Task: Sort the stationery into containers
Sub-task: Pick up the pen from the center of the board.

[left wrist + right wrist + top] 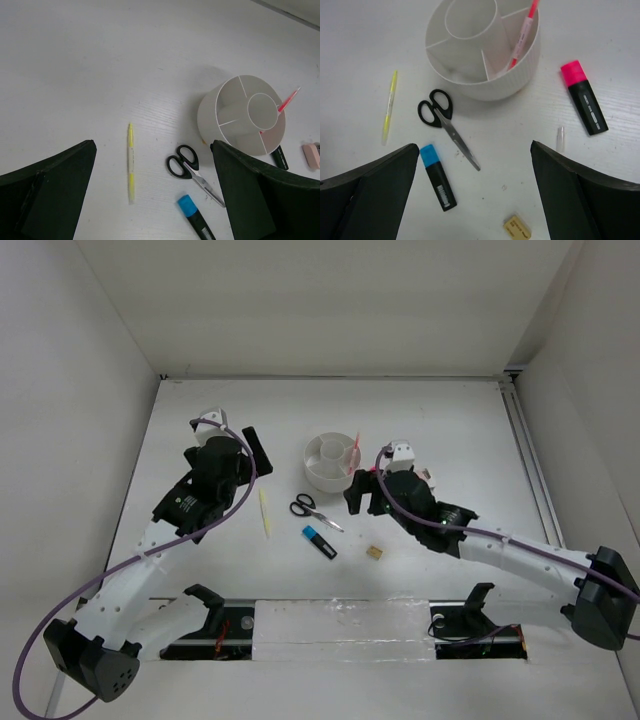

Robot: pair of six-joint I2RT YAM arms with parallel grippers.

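Note:
The round white tub (322, 462) with inner dividers stands mid-table, and a thin red pen (354, 451) leans in one compartment. In front of it lie the black-handled scissors (312, 509), the blue-and-black highlighter (320, 542), the tan eraser (374, 553) and the pale yellow pencil (265, 512). The pink-and-black highlighter (584, 98) lies right of the tub (485, 75). A pinkish eraser (312, 155) lies beyond it. My left gripper (246, 446) is open and empty, left of the tub. My right gripper (358, 493) is open and empty, above the scissors (443, 123) and the tan eraser (516, 228).
A small clear cap (560, 138) lies beside the pink highlighter. White walls enclose the table on the left, back and right. A rail with brackets (340, 625) runs along the near edge between the arm bases.

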